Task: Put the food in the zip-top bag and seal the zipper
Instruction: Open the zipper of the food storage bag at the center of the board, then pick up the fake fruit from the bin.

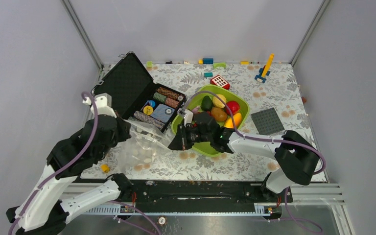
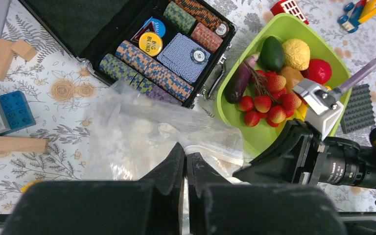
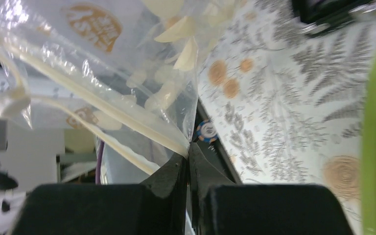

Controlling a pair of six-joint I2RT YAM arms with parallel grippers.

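The clear zip-top bag [image 1: 144,139] hangs between both grippers, left of the lime-green tray [image 1: 192,100]. My left gripper [image 2: 186,155] is shut on the bag's mouth edge at the whitish zipper [image 2: 215,154]. My right gripper [image 3: 188,155] is shut on the zipper strip [image 3: 103,105] at the bag's other end; the bag [image 3: 127,58] and its white slider tab [image 3: 10,104] fill that view. The food [image 2: 274,83], strawberries, eggplant, avocado, yellowish ball, red apple and orange mango, lies in the tray [image 2: 323,44]. No food shows in the bag.
An open black case of poker chips [image 1: 156,105] stands behind the bag. Wooden and plastic blocks [image 2: 5,112] lie to the left. A grey baseplate [image 1: 268,121] lies right of the tray. Small toys line the back wall [image 1: 264,68].
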